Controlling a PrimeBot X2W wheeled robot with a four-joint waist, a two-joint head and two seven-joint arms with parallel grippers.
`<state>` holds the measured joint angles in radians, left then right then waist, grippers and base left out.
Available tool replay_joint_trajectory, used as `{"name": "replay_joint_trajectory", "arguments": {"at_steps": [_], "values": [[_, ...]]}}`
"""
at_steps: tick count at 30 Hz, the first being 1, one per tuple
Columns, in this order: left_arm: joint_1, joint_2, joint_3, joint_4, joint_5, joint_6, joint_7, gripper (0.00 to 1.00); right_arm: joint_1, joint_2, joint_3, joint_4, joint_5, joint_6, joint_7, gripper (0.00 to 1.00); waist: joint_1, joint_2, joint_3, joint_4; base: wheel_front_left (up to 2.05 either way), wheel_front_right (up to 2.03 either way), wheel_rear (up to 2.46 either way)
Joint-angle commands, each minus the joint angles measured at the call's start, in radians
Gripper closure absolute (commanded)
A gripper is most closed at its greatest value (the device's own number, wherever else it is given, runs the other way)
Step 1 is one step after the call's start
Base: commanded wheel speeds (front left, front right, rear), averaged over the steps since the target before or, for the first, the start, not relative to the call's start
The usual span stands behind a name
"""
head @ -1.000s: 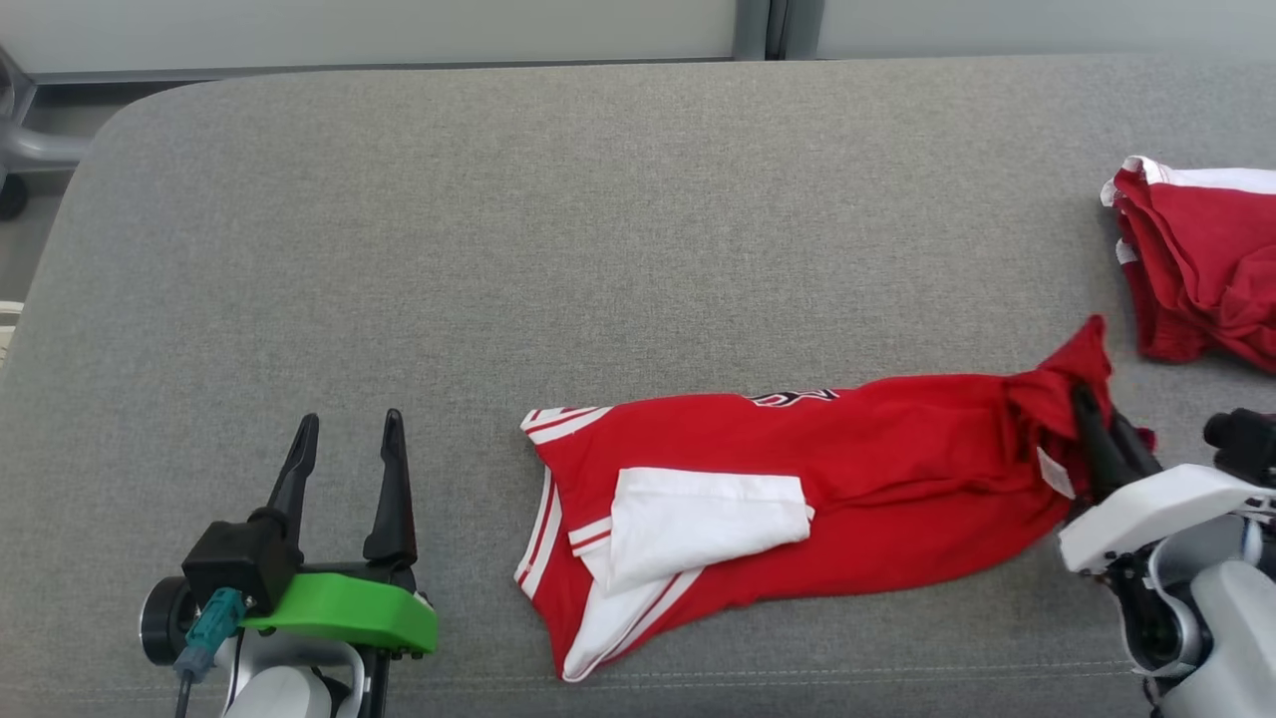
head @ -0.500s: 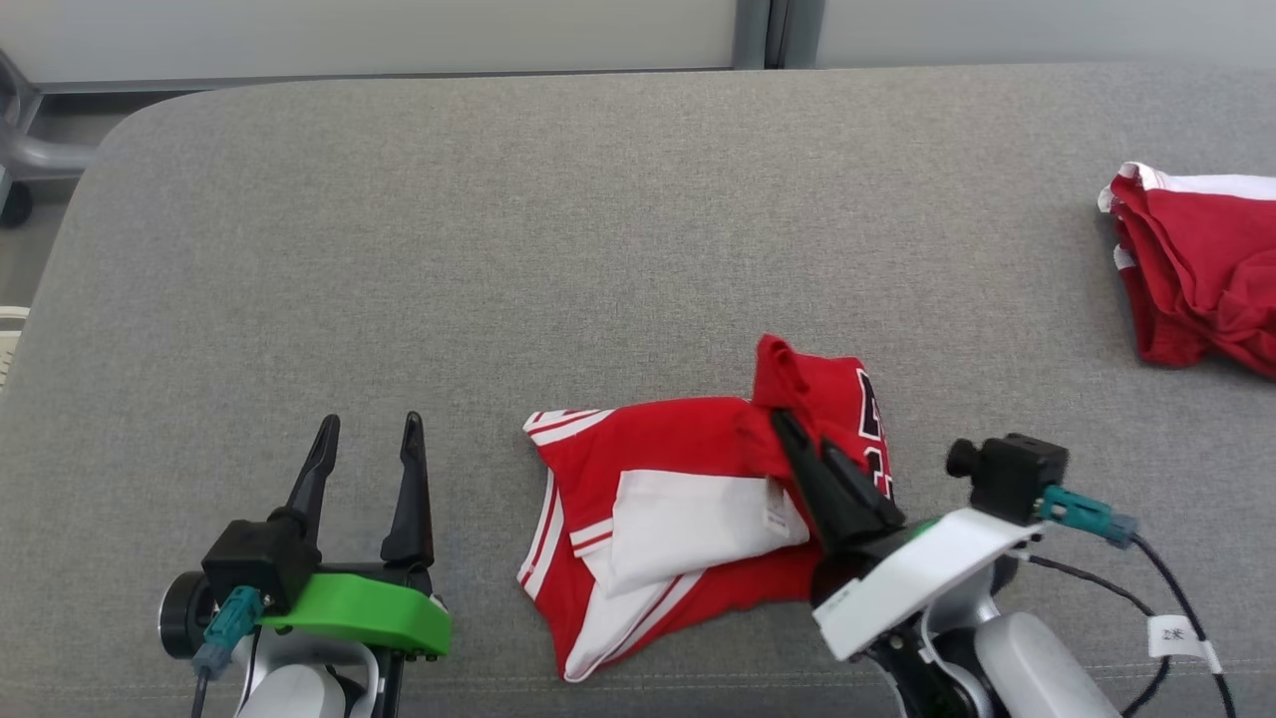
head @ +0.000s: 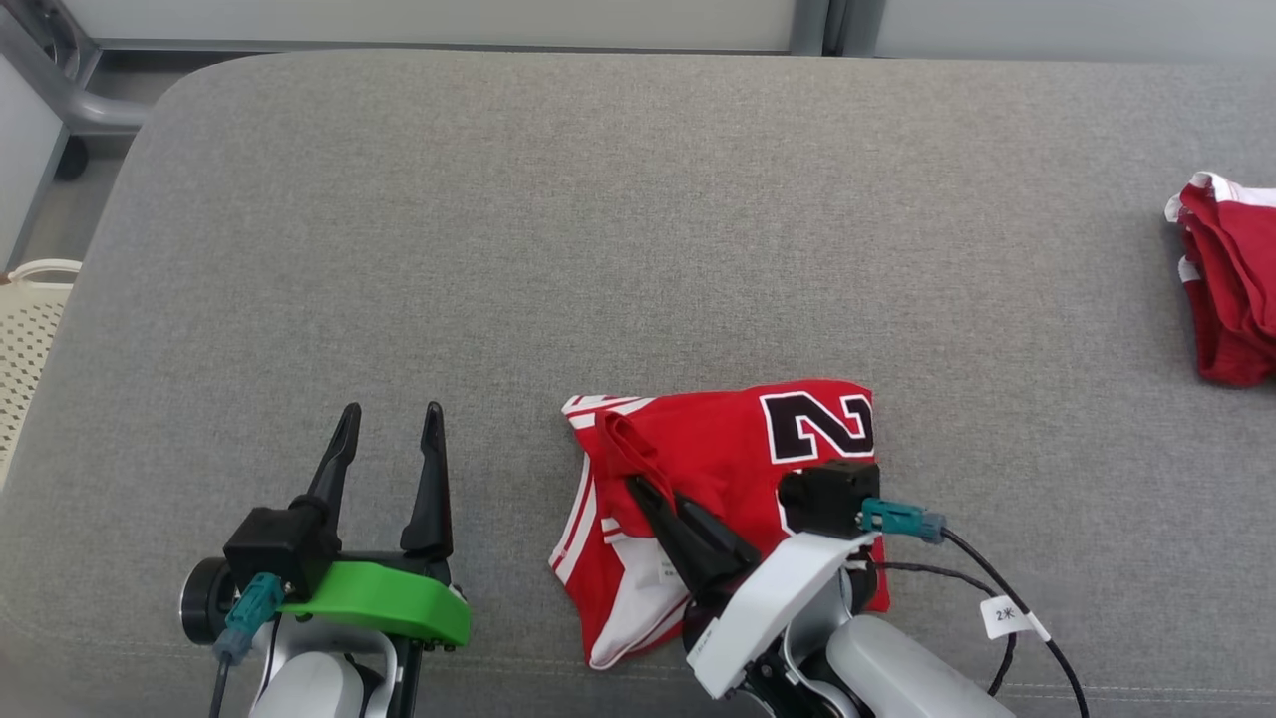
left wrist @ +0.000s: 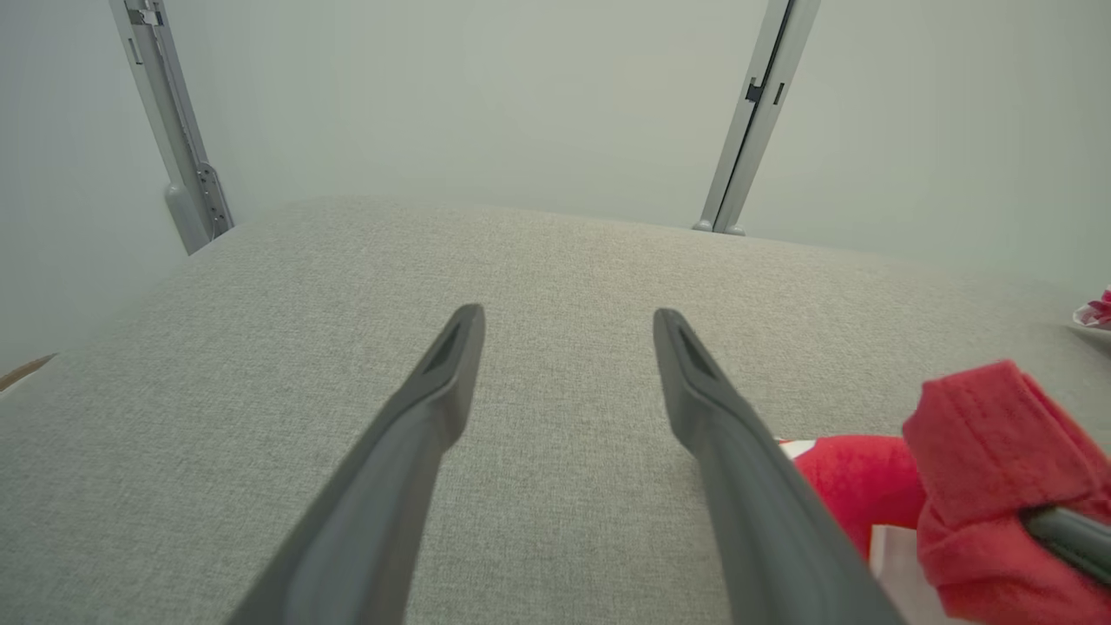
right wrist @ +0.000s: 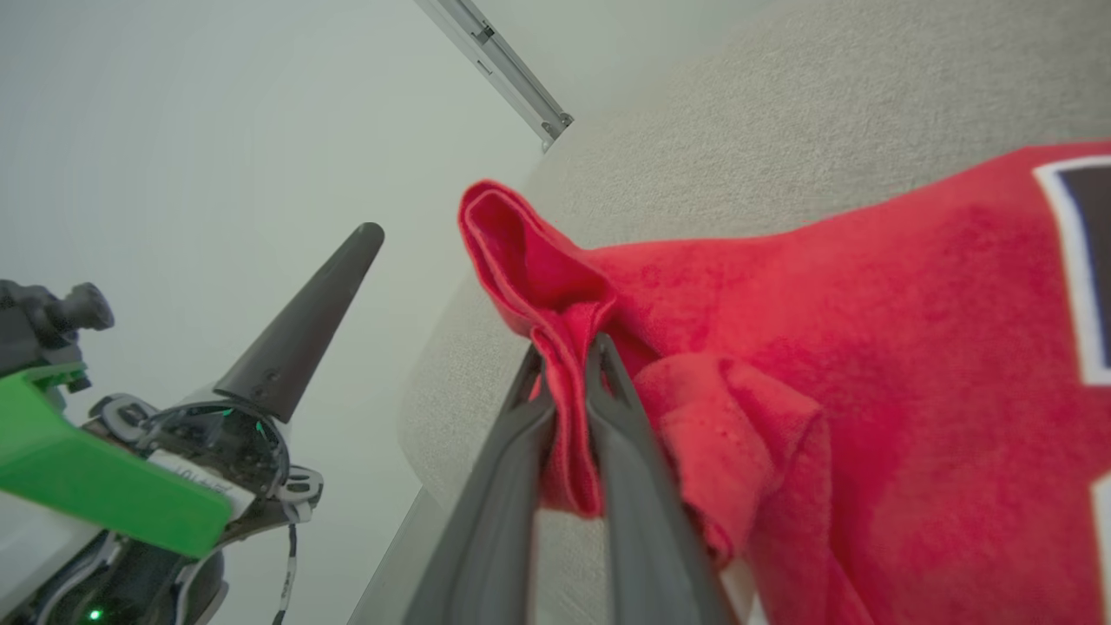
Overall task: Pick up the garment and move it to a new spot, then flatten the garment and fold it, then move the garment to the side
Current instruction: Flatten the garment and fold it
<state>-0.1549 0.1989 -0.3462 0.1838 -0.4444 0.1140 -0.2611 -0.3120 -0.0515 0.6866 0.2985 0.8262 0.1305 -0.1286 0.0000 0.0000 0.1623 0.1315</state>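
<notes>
On the near edge of the grey padded surface (head: 598,199), the garment (head: 728,439) is now doubled over. A second ago it lay stretched left to right, with the right gripper (head: 653,491) pinching its right end. That end has since been carried left across the top, so the black number (head: 817,424) faces up and the white-striped hem (head: 583,519) pokes out at the near left. The right gripper is nearly closed, jaws clamped on a bunched red fold near the garment's left edge. The left gripper (head: 392,409) hasn't moved: wide open, holding nothing, just left of the garment. The head camera shifted too, so the spare red garment (head: 1226,289) at far right didn't really move. The fold looks made. Edge alignment is probably rough, but the right arm hides the near right corner. Remaining: release, shift it aside.
</notes>
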Motion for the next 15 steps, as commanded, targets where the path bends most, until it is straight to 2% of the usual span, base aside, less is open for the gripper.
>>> {"name": "replay_joint_trajectory", "arguments": {"at_steps": [1, 5, 6, 7, 8, 12, 15], "values": [[-0.016, -0.004, 0.002, 0.003, 0.008, -0.004, -0.004, 0.00, -0.021, -0.001, 0.017, 0.019, 0.022, 0.000, -0.011, 1.00, 0.0000, 0.0000, 0.007, 0.006, 0.00, 0.00, 0.00], [-0.025, -0.011, 0.003, 0.009, 0.013, -0.012, -0.004, 0.00, -0.067, -0.002, 0.074, 0.093, 0.074, 0.000, -0.041, 0.99, 0.0000, 0.0000, 0.014, 0.009, 0.00, 0.00, 0.00], [-0.026, -0.013, 0.003, 0.011, 0.015, -0.014, -0.004, 0.00, -0.076, -0.002, 0.087, 0.110, 0.089, 0.000, -0.050, 0.63, 0.0000, 0.0000, 0.016, 0.010, 0.00, 0.00, 0.00], [-0.029, -0.014, 0.003, 0.013, 0.016, -0.016, -0.004, 0.00, -0.088, 0.000, 0.093, 0.116, 0.110, 0.000, -0.066, 0.15, 0.0000, 0.0000, 0.018, 0.011, 0.00, 0.00, 0.00], [-0.031, -0.015, 0.004, 0.014, 0.018, -0.019, -0.004, 0.00, -0.099, -0.001, 0.101, 0.130, 0.125, 0.000, -0.076, 0.00, 0.0000, 0.0000, 0.020, 0.011, 0.00, 0.00, 0.00], [-0.032, -0.020, 0.005, 0.020, 0.025, -0.026, -0.004, 0.00, -0.138, -0.001, 0.134, 0.167, 0.157, 0.000, -0.115, 0.00, 0.0000, 0.0000, 0.026, 0.010, 0.00, 0.00, 0.00], [-0.035, -0.024, 0.009, 0.022, 0.028, -0.029, -0.004, 0.00, -0.169, -0.001, 0.138, 0.149, 0.181, 0.000, -0.131, 0.00, 0.0000, 0.0000, 0.031, 0.008, 0.00, 0.00, 0.00]]}}
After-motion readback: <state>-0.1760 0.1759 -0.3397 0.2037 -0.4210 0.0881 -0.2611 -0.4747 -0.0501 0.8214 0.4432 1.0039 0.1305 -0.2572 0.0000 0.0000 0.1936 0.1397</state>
